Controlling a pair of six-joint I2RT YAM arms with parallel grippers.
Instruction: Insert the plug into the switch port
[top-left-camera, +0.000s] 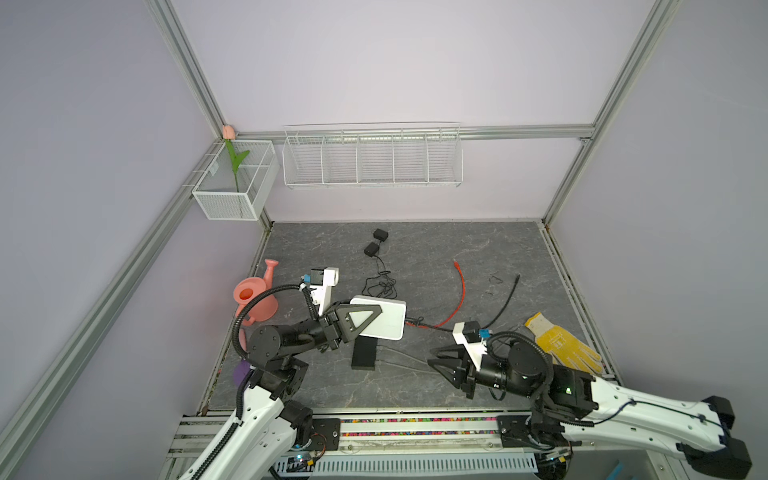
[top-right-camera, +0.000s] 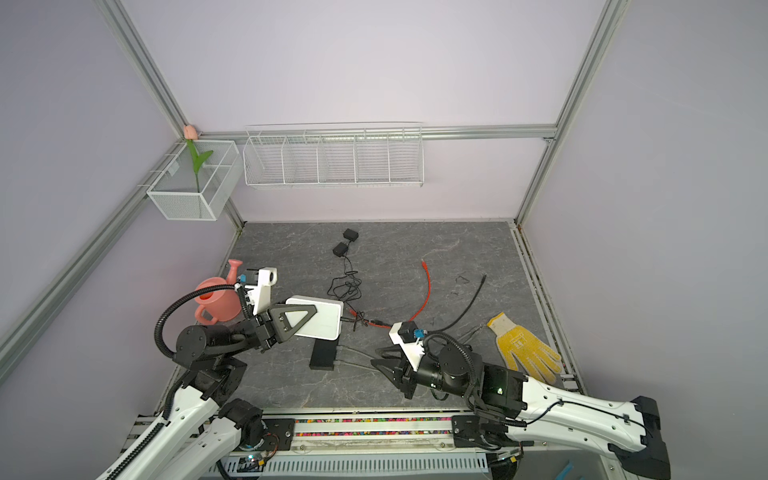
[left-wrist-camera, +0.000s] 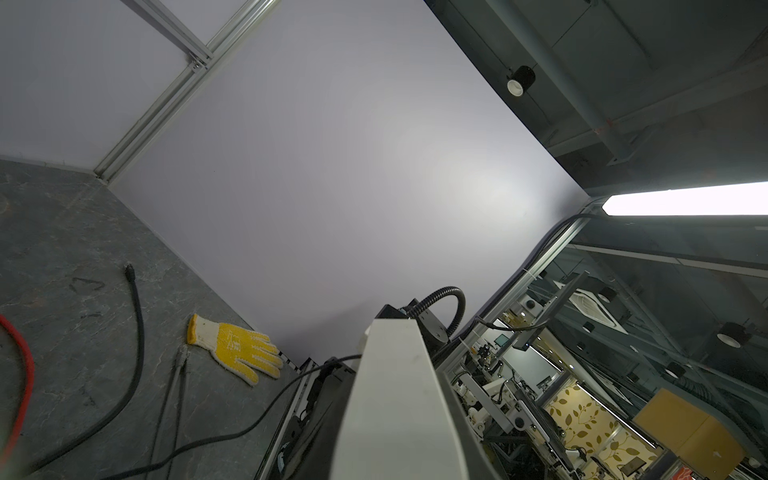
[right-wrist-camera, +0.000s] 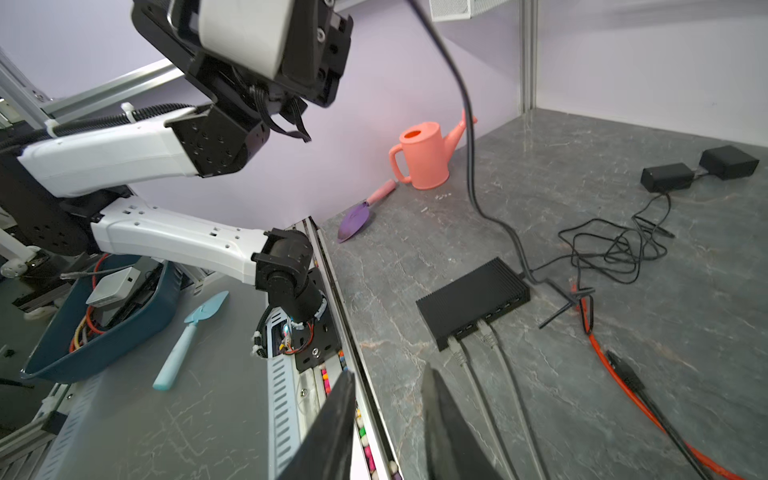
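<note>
Centre frame: left gripper (top-left-camera: 371, 319) pinches white box (top-left-camera: 392, 321); right gripper (right-wrist-camera: 387, 374) jaws parted, lower centre, near black switch (right-wrist-camera: 473, 299) on table (right-wrist-camera: 582, 166); two grey plugs (right-wrist-camera: 455, 347) seated in its ports.

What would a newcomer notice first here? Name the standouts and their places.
The white rectangular plastic box clamped in the fingers of the left gripper, held above the middle of the grey marbled table. Then colour: a yellow knitted work glove at the table's right edge, a salmon-pink plastic watering can at its left edge, a red cable right of centre.
</note>
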